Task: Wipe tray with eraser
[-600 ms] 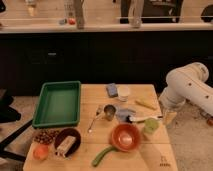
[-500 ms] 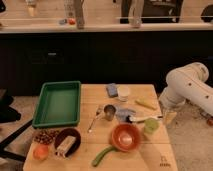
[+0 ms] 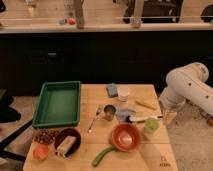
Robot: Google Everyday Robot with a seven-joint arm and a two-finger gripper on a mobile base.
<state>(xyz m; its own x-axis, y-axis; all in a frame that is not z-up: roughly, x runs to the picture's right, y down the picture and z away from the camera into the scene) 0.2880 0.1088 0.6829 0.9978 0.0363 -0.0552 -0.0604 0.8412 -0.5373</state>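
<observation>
The large green tray (image 3: 58,103) lies on the left half of the wooden table, with nothing visible inside it. The eraser (image 3: 66,145), a pale tan block, lies tilted in a dark round bowl (image 3: 75,135) just in front of the tray. My white arm (image 3: 187,90) hangs at the table's right edge. My gripper (image 3: 170,118) points down beside that edge, far to the right of the tray and the eraser, and touches neither.
An orange bowl (image 3: 125,137) with a green handle sits front centre. A metal cup (image 3: 109,112), a spoon (image 3: 94,122), a small blue block (image 3: 112,89), a white cup (image 3: 123,93), a yellow item (image 3: 145,104) and a green cup (image 3: 150,127) crowd the middle and right. Nuts (image 3: 44,136) and an orange fruit (image 3: 40,151) lie front left.
</observation>
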